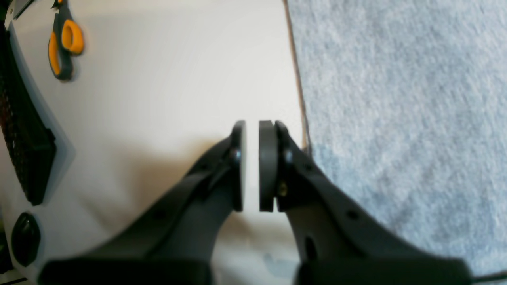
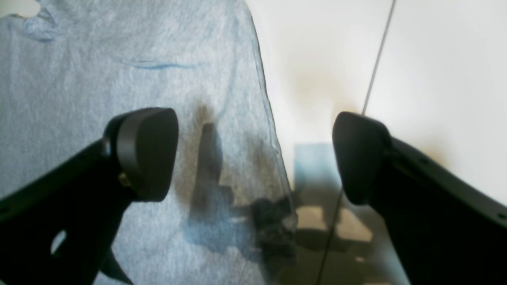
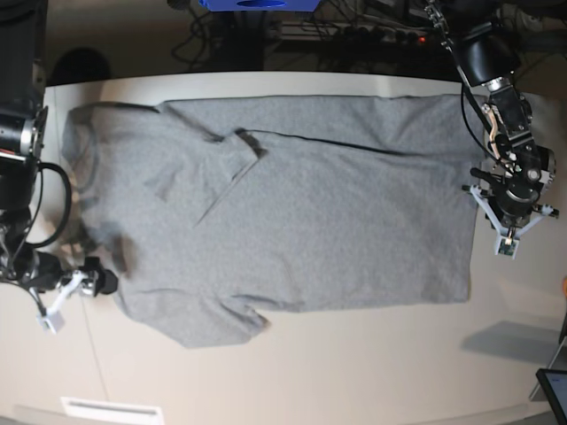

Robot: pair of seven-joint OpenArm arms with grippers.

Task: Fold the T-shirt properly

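Observation:
The grey T-shirt lies spread flat across the white table, one sleeve folded inward over the body. My right gripper is open wide, low over the shirt's edge: one finger above the cloth, the other above bare table. In the base view the right gripper sits at the shirt's lower left corner. My left gripper has its jaws nearly together with nothing between them, over bare table just beside the T-shirt edge. In the base view the left gripper hovers by the shirt's right edge.
Scissors with orange handles lie on the table beyond the left gripper, beside a black device. A thin seam runs across the tabletop. A blue object and cables sit behind the table's far edge.

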